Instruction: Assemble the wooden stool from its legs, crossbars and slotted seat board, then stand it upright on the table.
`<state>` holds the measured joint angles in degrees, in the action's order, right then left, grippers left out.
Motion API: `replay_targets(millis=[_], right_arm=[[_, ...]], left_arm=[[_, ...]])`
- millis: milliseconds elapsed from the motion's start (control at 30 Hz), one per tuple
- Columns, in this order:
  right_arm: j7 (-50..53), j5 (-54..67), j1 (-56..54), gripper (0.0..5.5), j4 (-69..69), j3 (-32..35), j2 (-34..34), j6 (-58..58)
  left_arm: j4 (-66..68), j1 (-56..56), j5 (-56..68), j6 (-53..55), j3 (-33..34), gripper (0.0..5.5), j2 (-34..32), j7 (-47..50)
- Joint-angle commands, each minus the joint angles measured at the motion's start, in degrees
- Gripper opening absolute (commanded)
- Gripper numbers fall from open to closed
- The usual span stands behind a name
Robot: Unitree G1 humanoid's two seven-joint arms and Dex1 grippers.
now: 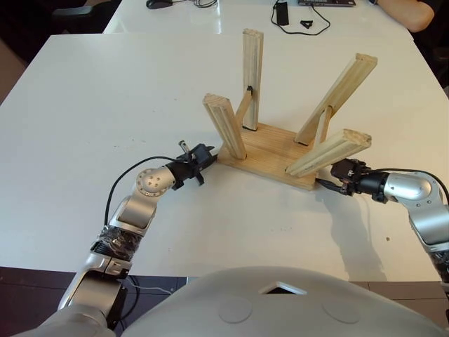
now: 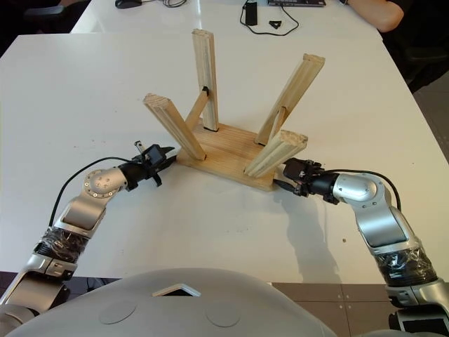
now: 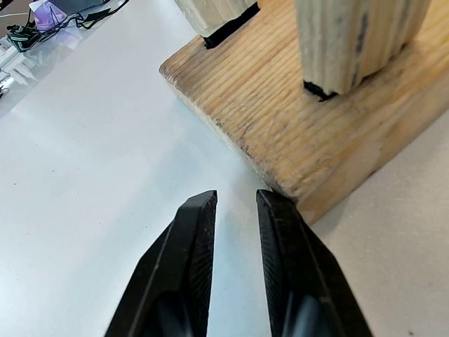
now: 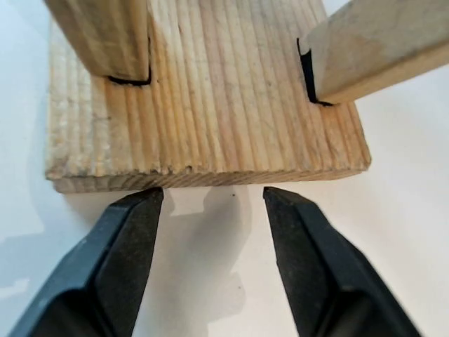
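While the white table (image 1: 105, 105) takes up most of the scene, the wooden stool (image 1: 280, 133) is seen upside down near its middle, resting on its slotted seat board (image 1: 270, 151). Four legs are set into the board's slots and are splayed outward and upward: a near left leg (image 1: 224, 126), a far left leg (image 1: 252, 77) that stands almost upright, a far right leg (image 1: 337, 98) and a near right leg (image 1: 330, 152) that is tilted low toward the right arm. A short crossbar (image 1: 243, 107) is fitted between the two left legs, and a second crossbar (image 1: 323, 126) is fitted between the two right legs.

The left gripper (image 3: 236, 200) is held low over the table at the board's near left corner. Its fingers (image 3: 193, 239) are parted by only a narrow gap and nothing is held between them; whether the corner is touched cannot be told. The right gripper (image 4: 214, 196) is held low at the board's right end, just beside its short edge. Its fingers (image 4: 133, 239) are about half open, with nothing gripped and bare table seen between them.

On a second table (image 1: 231, 17) behind, a small black device (image 1: 280, 12) with a cable is laid.
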<state>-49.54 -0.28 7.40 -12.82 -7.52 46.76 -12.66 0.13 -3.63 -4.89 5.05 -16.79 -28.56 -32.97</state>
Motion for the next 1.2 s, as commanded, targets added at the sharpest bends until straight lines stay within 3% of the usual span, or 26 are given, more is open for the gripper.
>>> replay_targets(millis=[33,267,433,600,767,1200], right_arm=[[-4.01,5.92,-0.46,2.67,-3.71,-3.71,-4.14,-2.11],[-5.55,10.94,-0.74,2.67,-7.11,2.06,-3.13,-5.47],[-7.59,14.23,-2.0,2.67,-8.97,5.12,-1.96,-6.82],[-10.17,17.85,-2.69,2.67,-12.95,7.26,0.2,-8.86],[-12.16,21.54,-2.34,2.67,-16.6,9.23,1.5,-9.94],[-13.24,23.86,-2.34,2.67,-19.93,9.89,2.66,-10.14]], left_arm=[[-12.36,4.86,4.31,2.59,-1.43,1.1,0.28,-4.23],[-29.34,21.45,18.04,10.26,10.18,1.1,-11.8,-14.0],[-34.03,27.82,23.85,11.27,14.17,1.1,-17.48,-20.86],[-36.23,27.25,28.55,13.51,19.09,1.1,-17.77,-21.51],[-40.41,23.96,44.27,19.53,29.35,1.1,-17.42,-22.02],[-39.73,23.53,45.0,22.24,30.8,1.1,-17.05,-21.51]])
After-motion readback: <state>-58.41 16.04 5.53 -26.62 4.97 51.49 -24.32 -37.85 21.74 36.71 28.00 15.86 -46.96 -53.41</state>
